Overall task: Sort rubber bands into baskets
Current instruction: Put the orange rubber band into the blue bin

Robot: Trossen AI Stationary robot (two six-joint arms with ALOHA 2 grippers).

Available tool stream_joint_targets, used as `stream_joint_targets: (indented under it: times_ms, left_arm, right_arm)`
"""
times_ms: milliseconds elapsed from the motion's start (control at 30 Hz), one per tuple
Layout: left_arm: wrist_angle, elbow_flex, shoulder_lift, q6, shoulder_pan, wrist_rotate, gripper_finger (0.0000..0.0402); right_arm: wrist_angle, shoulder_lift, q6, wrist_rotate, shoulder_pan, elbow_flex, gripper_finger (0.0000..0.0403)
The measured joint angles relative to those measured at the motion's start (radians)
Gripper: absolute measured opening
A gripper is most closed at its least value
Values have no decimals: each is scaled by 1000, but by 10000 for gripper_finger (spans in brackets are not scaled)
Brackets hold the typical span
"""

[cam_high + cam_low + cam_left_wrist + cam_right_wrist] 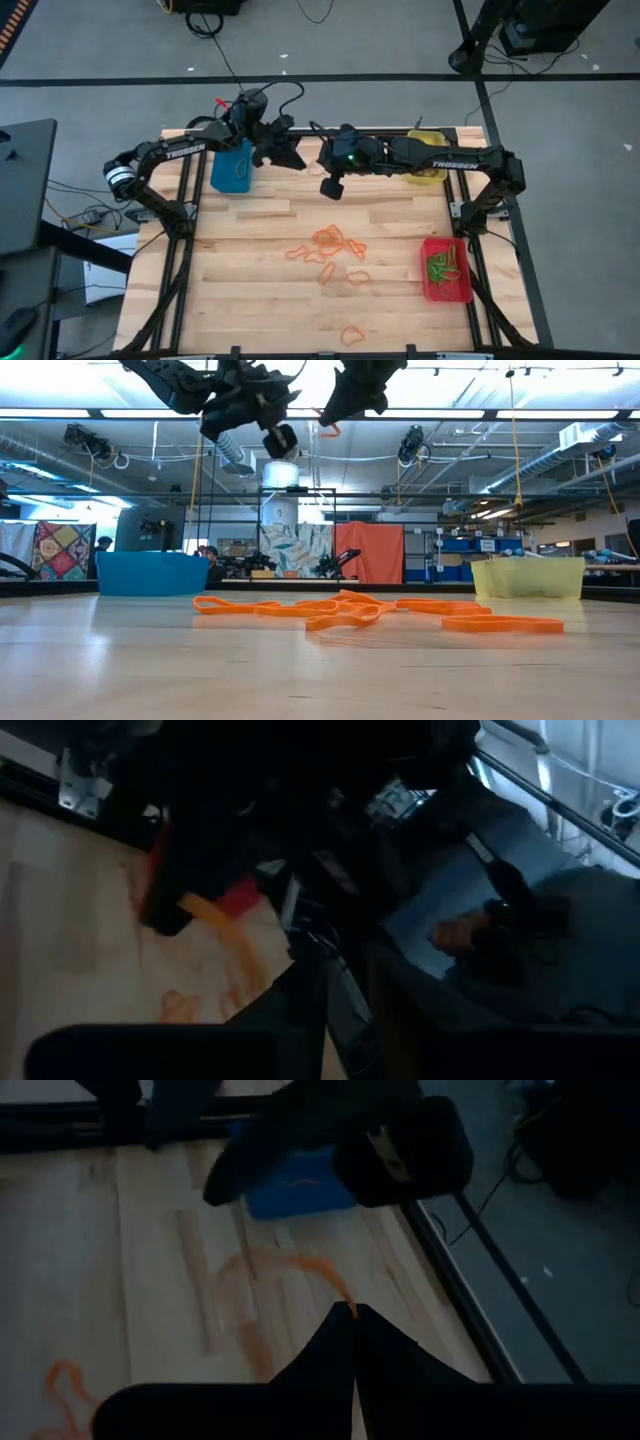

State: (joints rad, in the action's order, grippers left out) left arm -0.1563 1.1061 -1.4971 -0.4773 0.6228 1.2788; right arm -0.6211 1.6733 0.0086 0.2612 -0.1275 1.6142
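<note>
Rubber bands (330,246) in orange lie loose in a cluster at mid-bench, with one more orange loop (351,335) apart near the front edge. Green bands (443,266) already sit in the red basket (446,292) at the right side. The blue basket (232,168) at the rear left holds what appears to be an orange band. The yellow basket (426,160) at the rear right is largely covered by the right arm, so its contents cannot be determined.

Judged status: green sorting appears complete; most orange bands remain on the bench.

The right claw (354,1312) is pressed together on a thin orange band that stretches away from its tips. It hangs high over the rear centre. The left claw (283,153) is raised just beside it, next to the blue basket; its fingers are slightly apart.

The bench (250,290) is light wood planking in a dark frame. Beyond it: grey floor with cables, and a workshop with ceiling lights and an orange screen.
</note>
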Motion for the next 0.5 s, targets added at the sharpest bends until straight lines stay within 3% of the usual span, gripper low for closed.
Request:
stream_joint_targets:
  times_ms: [267, 500]
  left_arm:
    - [-35, 0, 0, 4, 2, -173, 90]
    - [-35, 0, -1, 3, 7, -211, 90]
  right_arm:
    - [62, 0, -47, -28, -13, 0, 9]
    - [74, 0, -108, -82, -21, 0, 9]
